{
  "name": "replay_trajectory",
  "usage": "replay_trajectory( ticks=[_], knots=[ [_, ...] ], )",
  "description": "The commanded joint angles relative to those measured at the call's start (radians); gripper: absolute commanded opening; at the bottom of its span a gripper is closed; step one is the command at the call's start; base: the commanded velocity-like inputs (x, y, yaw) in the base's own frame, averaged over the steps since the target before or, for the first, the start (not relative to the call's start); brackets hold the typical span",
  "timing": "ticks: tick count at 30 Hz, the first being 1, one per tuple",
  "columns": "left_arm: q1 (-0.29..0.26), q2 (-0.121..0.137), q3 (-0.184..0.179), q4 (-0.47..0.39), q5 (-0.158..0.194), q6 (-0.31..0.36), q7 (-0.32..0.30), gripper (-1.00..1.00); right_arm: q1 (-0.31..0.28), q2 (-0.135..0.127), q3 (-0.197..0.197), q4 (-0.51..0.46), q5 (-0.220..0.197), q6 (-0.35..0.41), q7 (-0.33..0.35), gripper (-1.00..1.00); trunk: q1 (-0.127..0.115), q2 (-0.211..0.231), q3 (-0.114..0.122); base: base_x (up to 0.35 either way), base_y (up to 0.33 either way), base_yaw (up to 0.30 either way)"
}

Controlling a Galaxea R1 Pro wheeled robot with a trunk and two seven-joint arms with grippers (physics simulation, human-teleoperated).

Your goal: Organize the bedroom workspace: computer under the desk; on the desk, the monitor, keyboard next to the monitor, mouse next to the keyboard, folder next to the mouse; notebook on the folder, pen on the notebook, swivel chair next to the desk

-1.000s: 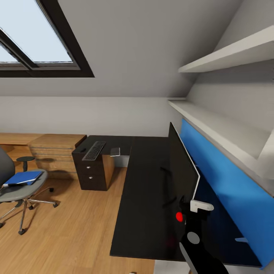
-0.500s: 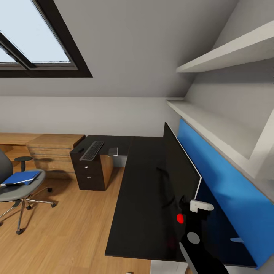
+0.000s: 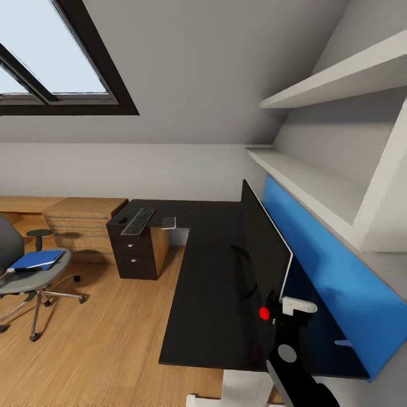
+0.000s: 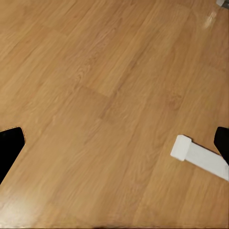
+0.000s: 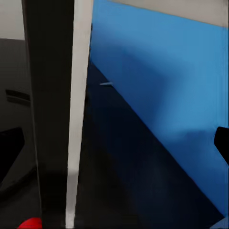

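You're in a home attic room set up as a study: sloped grey walls with a dark-framed skylight (image 3: 51, 56) at far left, a wood-plank floor (image 3: 107, 333), white wall shelves (image 3: 333, 73) at right. A glossy black desk (image 3: 209, 294) carries a monitor (image 3: 263, 249) and keyboard (image 3: 138, 221) (on the far leg), with a grey swivel chair (image 3: 25, 271) to the left.

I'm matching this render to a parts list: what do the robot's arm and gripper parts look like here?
In the head view the right arm is matte black with a round grey disc on its wrist, ending in a white block-shaped gripper piece. In both wrist views the fingertips appear as plain black shapes. No cables or markings are visible.
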Motion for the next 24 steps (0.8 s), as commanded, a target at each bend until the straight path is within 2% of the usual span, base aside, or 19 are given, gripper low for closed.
replay_trajectory(
  ticks=[1, 8, 12, 13, 18, 24],
  knots=[
    [-0.001, 0.000, -0.009, -0.001, 0.002, -0.002, 0.009, 1.00, -0.001, -0.001, 0.003, 0.001, -0.002, -0.002, -0.006, 1.00, 0.000, -0.002, -0.002, -0.334, 0.000, 0.000],
    [-0.001, 0.000, -0.009, -0.001, 0.002, -0.002, 0.009, 1.00, -0.001, -0.001, 0.008, 0.001, -0.003, -0.004, -0.004, 1.00, 0.000, -0.002, -0.002, -0.335, 0.000, 0.000],
    [-0.001, -0.006, -0.008, -0.001, 0.002, -0.001, 0.010, 1.00, -0.024, 0.003, 0.019, 0.024, -0.025, -0.024, 0.018, 1.00, 0.000, -0.002, -0.002, 0.000, 0.000, 0.000],
    [-0.001, -0.005, -0.008, -0.001, 0.002, -0.002, 0.009, 1.00, -0.029, 0.002, 0.023, 0.029, -0.020, -0.018, 0.024, 1.00, 0.000, -0.002, -0.002, 0.000, 0.000, 0.000],
    [-0.001, -0.002, -0.009, -0.001, 0.000, -0.002, 0.010, 1.00, -0.001, 0.000, 0.042, 0.057, 0.001, 0.000, 0.000, 1.00, 0.000, -0.002, -0.002, -0.012, 0.000, 0.000],
    [-0.001, -0.001, -0.009, -0.001, 0.000, -0.002, 0.009, 1.00, 0.017, 0.000, 0.046, 0.051, 0.002, 0.002, -0.008, 1.00, 0.000, -0.002, -0.002, -0.252, 0.000, 0.000]
  ],
)
